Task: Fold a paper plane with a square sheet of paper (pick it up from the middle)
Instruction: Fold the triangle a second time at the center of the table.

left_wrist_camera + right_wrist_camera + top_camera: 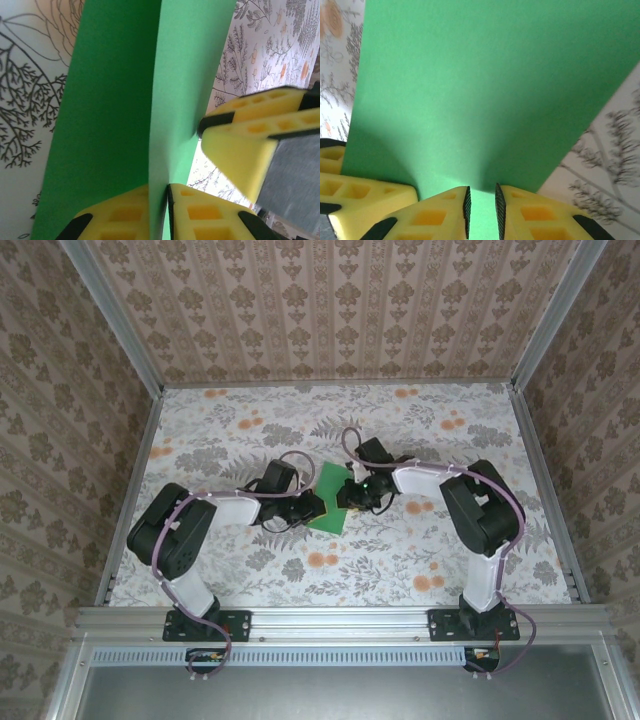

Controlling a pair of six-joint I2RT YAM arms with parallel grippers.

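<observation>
Square sheet of paper point(329, 497): one, pinched by jaws of left gripper point(159, 192) only.

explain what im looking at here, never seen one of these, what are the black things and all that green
The black things are two robot arms bolted at the near edge of a flowered table. The wide picture looks down from above; the other two come from cameras on the arms' wrists. The green is a square sheet of paper between the arms. The yellow blocks are pincer fingers. The left pincer is pinched on the paper along a crease. The right pincer is open over the paper, a small gap still showing.
</observation>
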